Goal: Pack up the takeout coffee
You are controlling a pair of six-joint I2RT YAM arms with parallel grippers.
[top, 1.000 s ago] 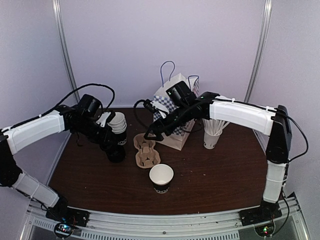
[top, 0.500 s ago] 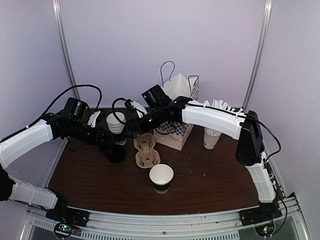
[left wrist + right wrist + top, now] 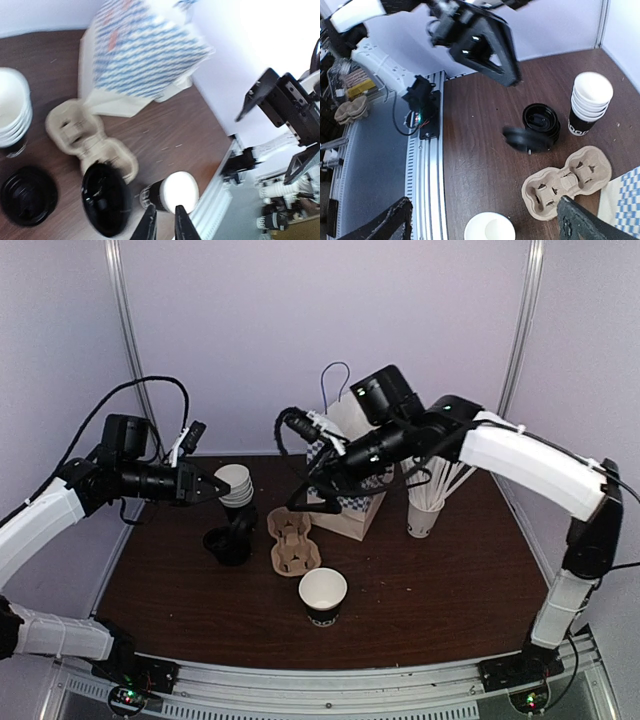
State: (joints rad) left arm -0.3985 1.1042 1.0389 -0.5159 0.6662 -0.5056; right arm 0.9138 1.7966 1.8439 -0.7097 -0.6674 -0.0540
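Lidding step, most likely: takeout coffee cup [image 3: 322,595] stands lidless at table front, apart from both arms. Left gripper [image 3: 166,220] nearly closed, empty; right gripper [image 3: 482,205] spread wide, empty. Next, probably: fetch lid [image 3: 27,195], cap cup, load checkered bag [image 3: 145,55].

Cup stack [image 3: 236,490] left of carrier [image 3: 292,541], bag [image 3: 350,472] behind, open cup [image 3: 322,595] in front

blue-checkered bag [image 3: 345,502], tan carrier [image 3: 293,541]

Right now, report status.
Left hand nearly closed, empty, by the cup stack. Right hand open, empty, before the bag. Coffee cup lidless, front of table. Carrier tray between cup and bag.
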